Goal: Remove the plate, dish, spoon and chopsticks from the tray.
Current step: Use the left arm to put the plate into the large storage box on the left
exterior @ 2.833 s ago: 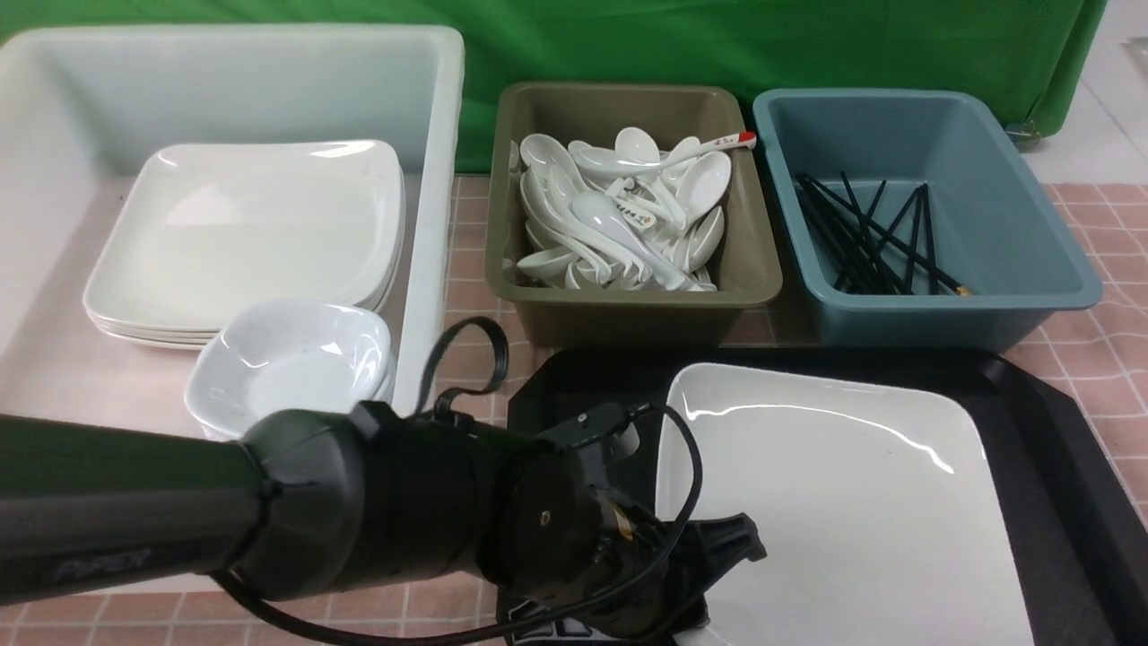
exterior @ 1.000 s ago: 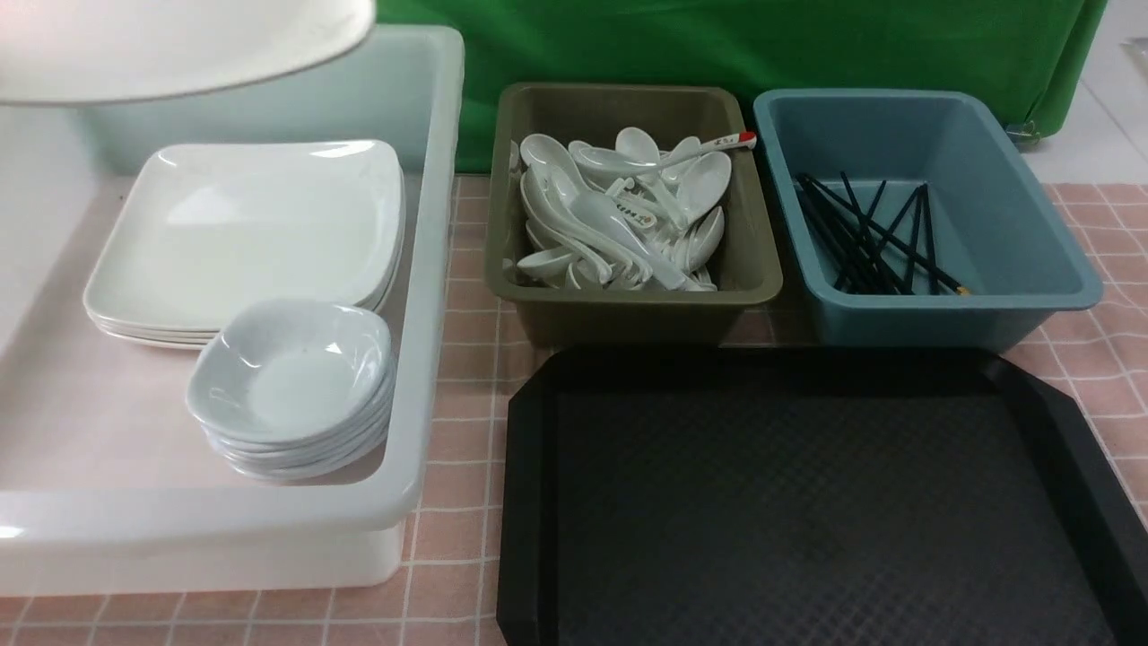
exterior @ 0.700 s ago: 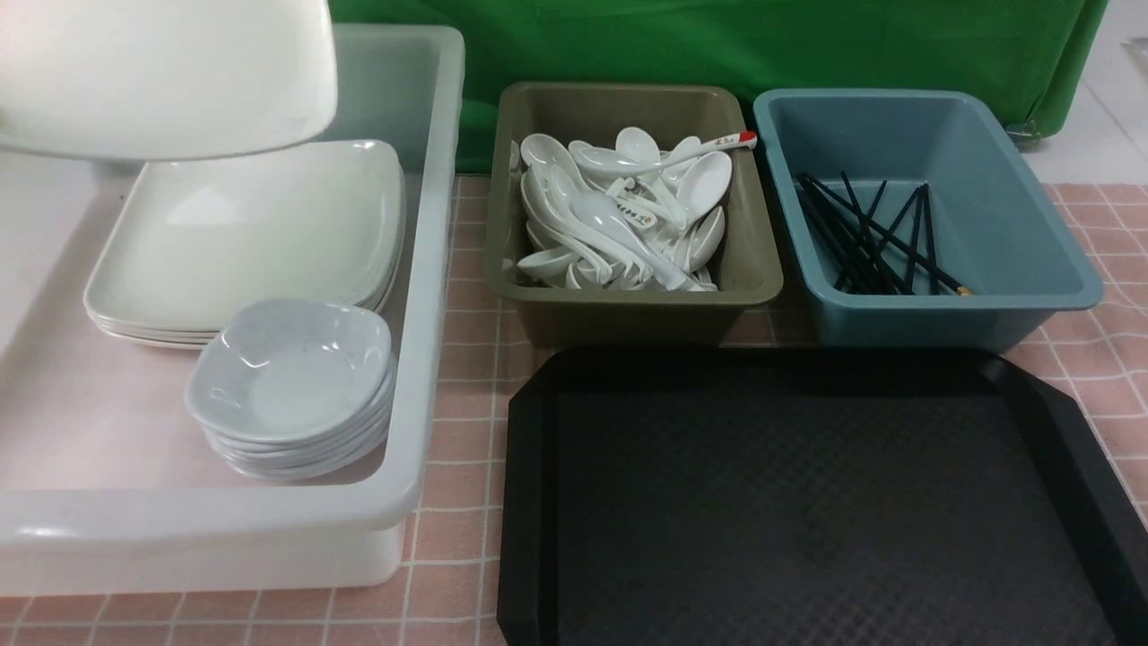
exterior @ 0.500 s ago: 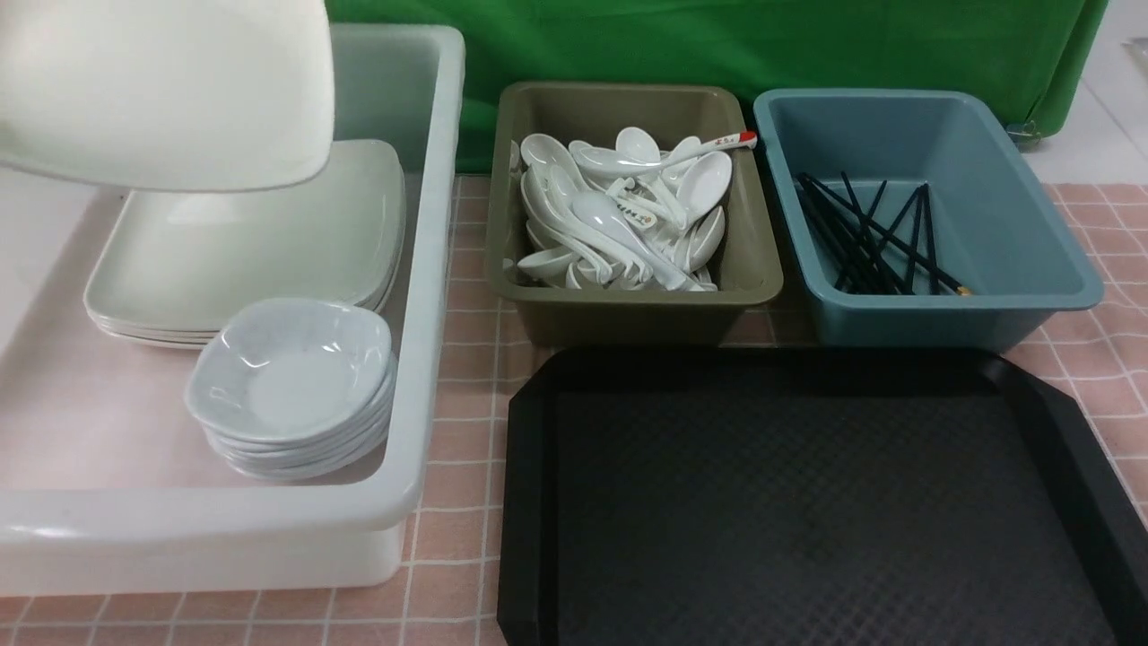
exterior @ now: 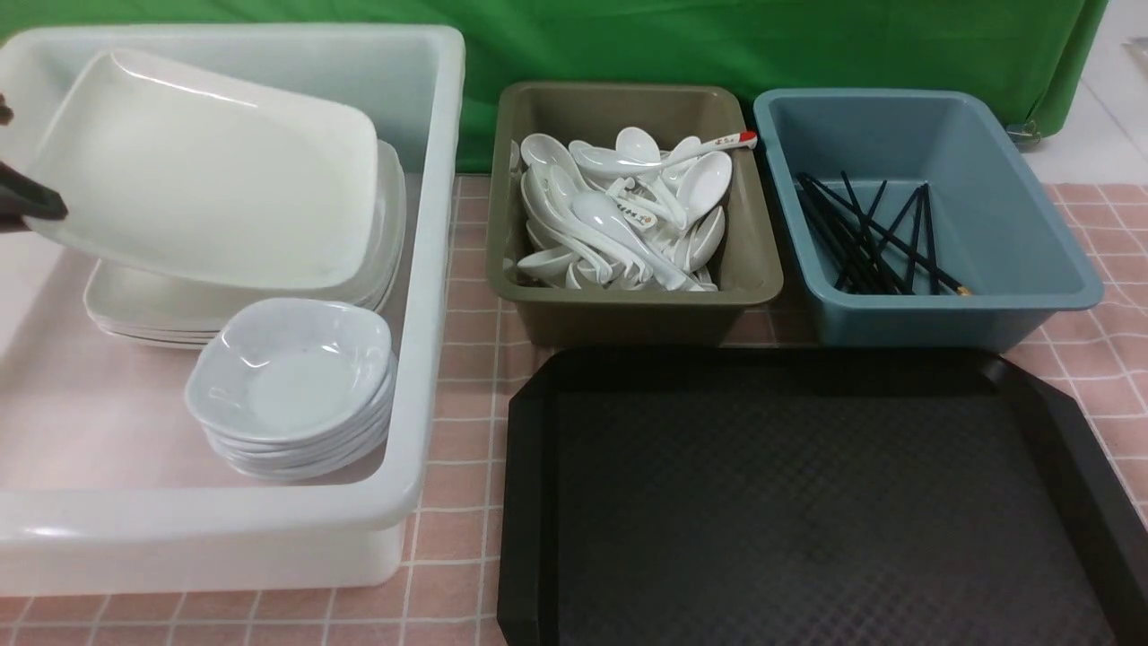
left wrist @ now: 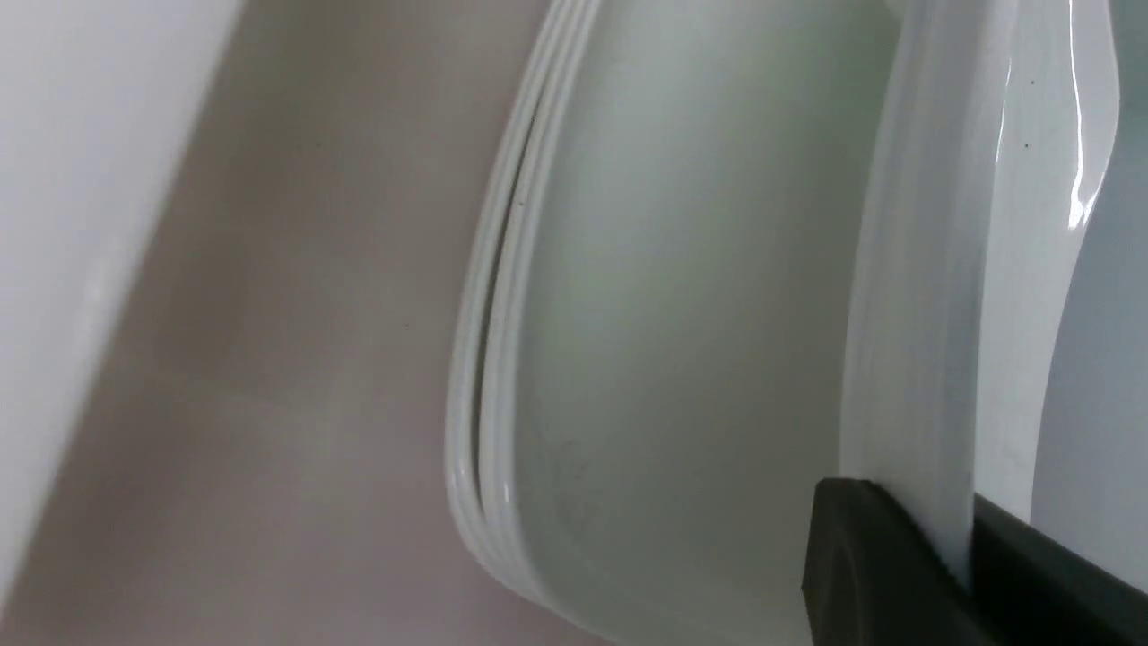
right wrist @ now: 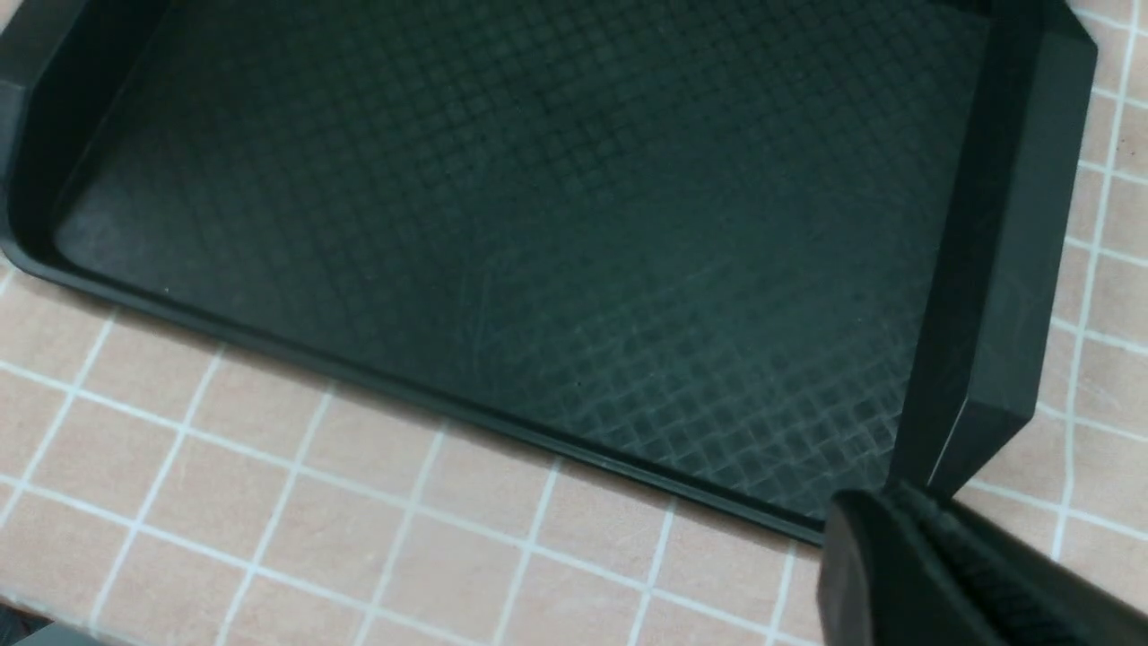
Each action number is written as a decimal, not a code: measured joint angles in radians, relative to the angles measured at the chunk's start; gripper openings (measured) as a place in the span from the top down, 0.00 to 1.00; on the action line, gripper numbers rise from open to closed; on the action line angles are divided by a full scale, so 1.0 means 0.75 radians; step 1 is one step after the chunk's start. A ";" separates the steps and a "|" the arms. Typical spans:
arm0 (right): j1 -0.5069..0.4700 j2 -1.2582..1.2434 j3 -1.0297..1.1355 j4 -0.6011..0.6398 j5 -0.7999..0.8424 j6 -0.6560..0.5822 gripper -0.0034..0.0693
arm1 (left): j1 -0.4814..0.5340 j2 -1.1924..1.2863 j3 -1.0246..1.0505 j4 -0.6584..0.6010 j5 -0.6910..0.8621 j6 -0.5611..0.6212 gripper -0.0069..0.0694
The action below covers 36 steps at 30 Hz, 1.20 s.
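The left gripper (left wrist: 964, 538) pinches the raised rim of the large glossy white square plate (exterior: 215, 170), with one black finger on each face, right at the plate's edge. The plate hangs tilted inside the big translucent white plastic tub (exterior: 439, 224). Its near edge dips toward the stack of matching white square plates (exterior: 161, 318) in the tub's far half. Whether it touches that stack yet I cannot tell. A stack of small white shallow dishes (exterior: 287, 377) sits in the tub's near right corner.

The plate looks rigid, hard and fairly heavy for a grip on one edge. Its glaze is likely slick, so the weight hanging off the fingers could make it swivel or slide out. It would probably chip if dropped onto the stack. The safest hold seems to be mid-side on the rim, deep enough for the pads to bear past the lip.

The right gripper (right wrist: 933, 556), its fingers pressed together on nothing, hovers well off to the tub's right. The big black textured plastic tray (exterior: 807, 502) lies just right of the tub, with nothing showing on it.
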<state>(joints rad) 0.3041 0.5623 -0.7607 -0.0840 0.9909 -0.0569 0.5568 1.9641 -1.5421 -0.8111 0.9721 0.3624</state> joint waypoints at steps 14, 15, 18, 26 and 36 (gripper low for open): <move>0.000 0.000 0.000 0.003 -0.001 0.000 0.85 | -0.104 0.093 -0.009 -0.016 -0.161 -0.001 0.85; 0.000 0.000 0.000 0.003 -0.001 0.000 0.84 | -0.109 0.093 -0.009 -0.012 -0.165 -0.001 0.85; 0.000 0.000 0.000 0.003 -0.002 0.001 0.84 | -0.118 0.094 -0.009 -0.002 -0.180 -0.001 0.85; 0.000 0.000 0.000 0.003 -0.004 0.006 0.82 | -0.132 0.107 -0.009 0.124 -0.233 -0.024 0.70; 0.000 0.000 -0.098 0.003 0.063 0.029 0.82 | -0.132 0.113 -0.016 0.200 -0.237 -0.102 0.40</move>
<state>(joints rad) 0.3041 0.5623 -0.8344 -0.0821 1.0383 -0.0353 0.4582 2.0492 -1.5540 -0.6614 0.7942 0.2862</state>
